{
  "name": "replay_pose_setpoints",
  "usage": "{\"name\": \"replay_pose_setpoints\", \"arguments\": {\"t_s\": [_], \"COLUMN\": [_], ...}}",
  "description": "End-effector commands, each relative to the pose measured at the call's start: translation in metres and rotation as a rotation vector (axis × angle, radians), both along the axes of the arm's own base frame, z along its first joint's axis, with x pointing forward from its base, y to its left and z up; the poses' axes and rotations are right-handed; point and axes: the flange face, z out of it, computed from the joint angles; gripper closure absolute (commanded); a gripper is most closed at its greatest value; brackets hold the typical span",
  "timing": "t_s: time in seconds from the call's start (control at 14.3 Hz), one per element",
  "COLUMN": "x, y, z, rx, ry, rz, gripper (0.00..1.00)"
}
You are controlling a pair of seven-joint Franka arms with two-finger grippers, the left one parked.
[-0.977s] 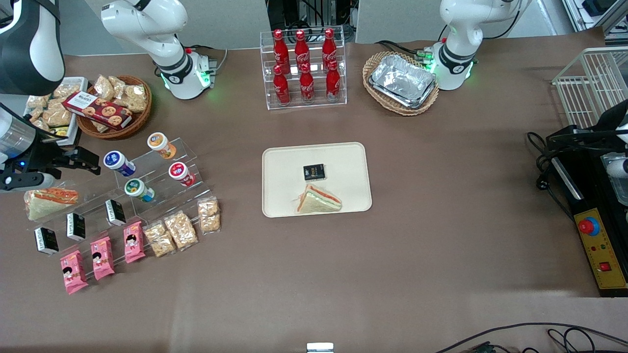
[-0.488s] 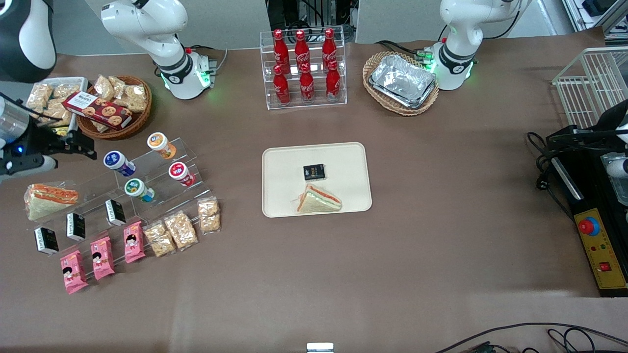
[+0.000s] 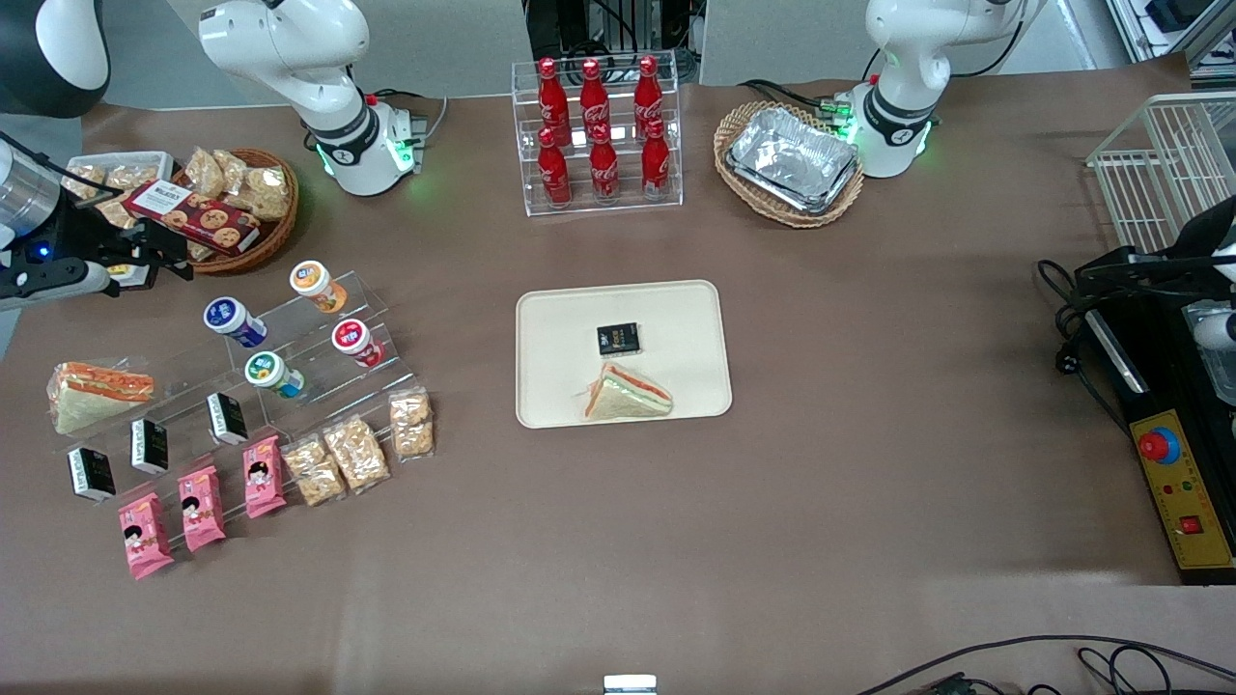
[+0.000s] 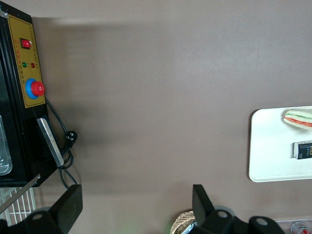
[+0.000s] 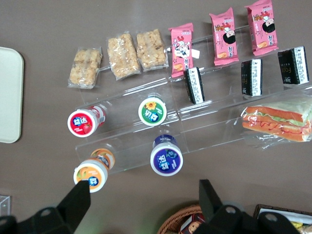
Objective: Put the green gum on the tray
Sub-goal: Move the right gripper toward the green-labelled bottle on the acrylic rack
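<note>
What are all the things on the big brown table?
green gum: 1, green lid, on clear shelf
other gum bottles: 3, blue, orange, red lids, same shelf
tray: 1, cream, mid-table
sandwich: 1, on tray
black packet: 1, on tray
cola bottles: 6, red, clear rack
foil trays: silver, in wicker basket
second sandwich: 1, working arm's end
black boxes: 3
pink packs: 3
snack bags: 3, tan
control box: yellow-black, parked arm's end
pincer: open, above the gum shelf
</note>
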Motion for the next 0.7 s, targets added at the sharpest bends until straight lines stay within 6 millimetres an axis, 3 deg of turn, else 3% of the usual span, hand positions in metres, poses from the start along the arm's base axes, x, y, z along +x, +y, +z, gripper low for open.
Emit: {"name": "replay_pose_setpoints", "arguments": {"t_s": [0.0, 0.42, 0.63], "x": [-0.001, 0.029, 0.029], "y": [0.005, 0.013, 0.016], "z": [-0.021, -0.085, -0.13], "rx": [0.014, -0.002, -0.008], "ry": [-0.034, -0.009, -0.029], "rz": [0.019, 0.03, 0.034], "gripper": [0.0, 0.0, 0.0]}}
